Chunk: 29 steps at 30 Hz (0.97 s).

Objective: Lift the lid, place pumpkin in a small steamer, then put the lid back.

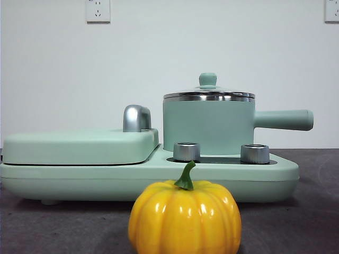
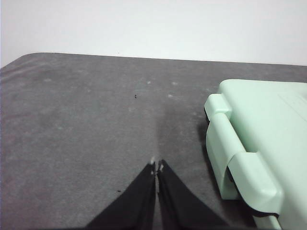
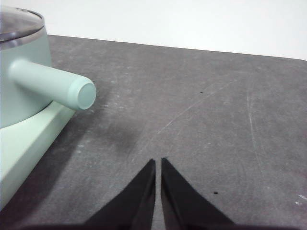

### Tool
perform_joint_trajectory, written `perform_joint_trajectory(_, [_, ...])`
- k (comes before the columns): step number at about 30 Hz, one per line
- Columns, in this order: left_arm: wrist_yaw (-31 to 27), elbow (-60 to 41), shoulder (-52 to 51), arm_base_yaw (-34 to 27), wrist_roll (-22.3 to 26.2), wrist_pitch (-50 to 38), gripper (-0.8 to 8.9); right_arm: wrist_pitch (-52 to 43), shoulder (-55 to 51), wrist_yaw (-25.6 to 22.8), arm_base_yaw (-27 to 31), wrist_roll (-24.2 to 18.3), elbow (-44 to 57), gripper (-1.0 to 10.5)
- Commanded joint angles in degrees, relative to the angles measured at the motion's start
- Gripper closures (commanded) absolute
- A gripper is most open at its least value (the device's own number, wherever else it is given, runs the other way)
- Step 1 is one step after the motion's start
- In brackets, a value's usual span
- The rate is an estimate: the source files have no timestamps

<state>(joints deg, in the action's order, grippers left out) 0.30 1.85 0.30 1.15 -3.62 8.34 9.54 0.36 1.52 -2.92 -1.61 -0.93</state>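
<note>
The glass lid [image 1: 208,94] with its mint-green knob sits on the small steamer [image 1: 207,126], a mint-green pot with a long side handle pointing right. The steamer stands on the right half of a flat mint-green appliance. The yellow-orange pumpkin [image 1: 184,217] with a green stem stands on the grey table in front of the appliance, close to the camera. My left gripper [image 2: 157,166] is shut and empty over bare table beside the appliance's hinged end. My right gripper [image 3: 158,162] is shut and empty over bare table, apart from the steamer [image 3: 21,81] and its handle. Neither arm shows in the front view.
The wide flat appliance base [image 1: 148,177] carries a closed griddle cover [image 1: 79,145] on its left half, with a steel handle and two steel knobs [image 1: 186,151]. Its cover end shows in the left wrist view [image 2: 259,143]. A white wall stands behind.
</note>
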Motion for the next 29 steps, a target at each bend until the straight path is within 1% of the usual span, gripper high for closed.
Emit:
perform_joint_trajectory(1, [0.1, -1.1, -0.1, -0.1, -7.2, -0.6, 8.04, -0.7, -0.2, 0.2, 0.0, 3.8, 0.2, 9.3])
perform_joint_trajectory(2, [0.1, -1.1, -0.1, -0.1, -9.8, -0.8, 8.04, -0.7, -0.2, 0.5, 0.0, 6.1, 0.2, 9.3])
perform_joint_trajectory(3, [0.1, -1.1, -0.1, -0.1, -11.4, -1.1, 8.04, -1.0, -0.2, 1.0, 0.0, 7.4, 0.2, 9.3])
perform_joint_trajectory(4, [0.1, -1.1, -0.1, 0.0, -13.3, -1.2, 8.04, -1.0, -0.2, 2.5, 0.0, 8.7, 0.1, 9.3])
perform_joint_trajectory(5, [0.4, -1.0, -0.1, 0.0, -14.0, -1.2, 8.04, -0.9, -0.2, 3.8, 0.0, 9.5, 0.0, 9.3])
perform_joint_trajectory(7, [4.0, -0.5, 0.0, 0.0, -13.7, -1.1, 8.04, -0.5, -0.2, 6.6, -0.1, 11.6, -0.9, 9.3])
perform_joint_trajectory(10, [8.9, 1.3, 0.4, 0.5, -14.0, -0.9, 8.04, 1.6, -0.1, 7.3, -0.7, 14.7, -3.7, 9.3])
perform_joint_trajectory(12, [10.5, 3.1, 0.9, 1.1, -14.4, 0.0, 8.04, 3.4, 0.3, 7.3, -1.0, 16.3, -6.3, 9.3])
perform_joint_trajectory(15, [11.4, 7.3, 2.5, 2.3, -16.8, 2.8, 8.04, 6.2, 1.8, 7.8, -1.1, 19.7, -11.3, 9.3])
perform_joint_trajectory(17, [12.1, 10.1, 3.9, 3.0, -17.0, 4.8, 8.04, 8.3, 3.0, 8.5, -1.1, 21.3, -14.8, 9.3])
perform_joint_trajectory(19, [12.7, 13.7, 5.9, 3.9, -17.0, 7.4, 8.04, 10.8, 4.9, 10.1, -1.1, 21.8, -19.0, 9.3])
perform_joint_trajectory(23, [15.3, 20.7, 10.2, 5.1, -15.9, 12.4, 8.04, 16.2, 9.2, 14.1, -1.1, 21.1, -26.9, 9.3])
perform_joint_trajectory(29, [23.0, 31.9, 18.6, 6.3, -11.4, 19.7, 8.04, 25.9, 17.1, 22.4, -1.1, 15.4, -39.2, 9.3])
